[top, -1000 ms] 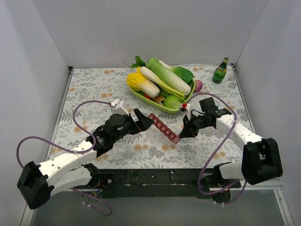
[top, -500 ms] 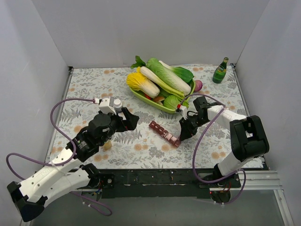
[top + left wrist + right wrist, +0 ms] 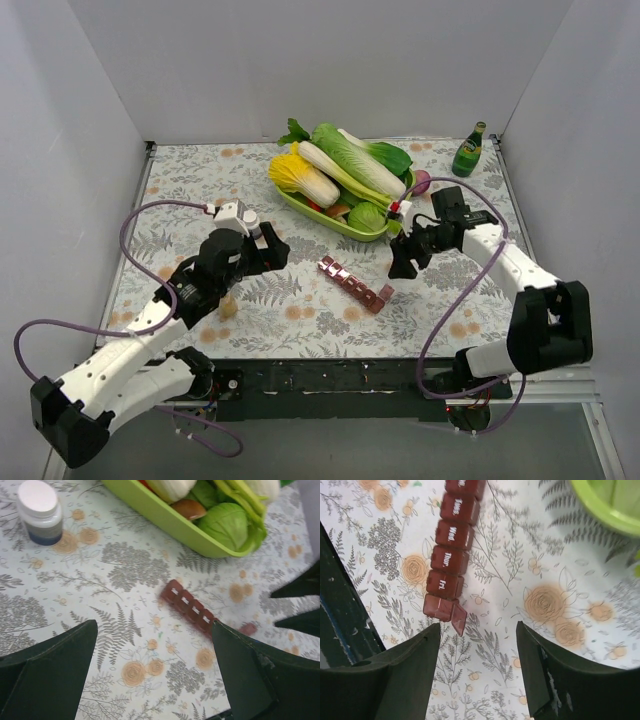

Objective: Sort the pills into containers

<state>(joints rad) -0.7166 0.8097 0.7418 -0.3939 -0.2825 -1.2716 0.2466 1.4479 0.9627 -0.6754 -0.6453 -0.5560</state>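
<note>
Blocky dark red organiser (image 3: 452,535), 1 end lid flipped up, lies near a glossy lime tray (image 3: 165,517) and a round white-capped bottle (image 3: 40,512). The left gripper (image 3: 152,630) and right gripper (image 3: 479,630) both have their jaws apart, holding nothing.

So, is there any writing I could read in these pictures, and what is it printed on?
"Tues." on a lid of the dark red pill organiser
"Wed." on the next lid
"Thur." on the lid after that
"Fri." on the lid after that
Lid at the picture's top edge: cut off, unreadable.
End lid, flipped open: nothing readable.
White-capped bottle: label blurred, unreadable.
Green glass bottle: label too small to read.
</note>
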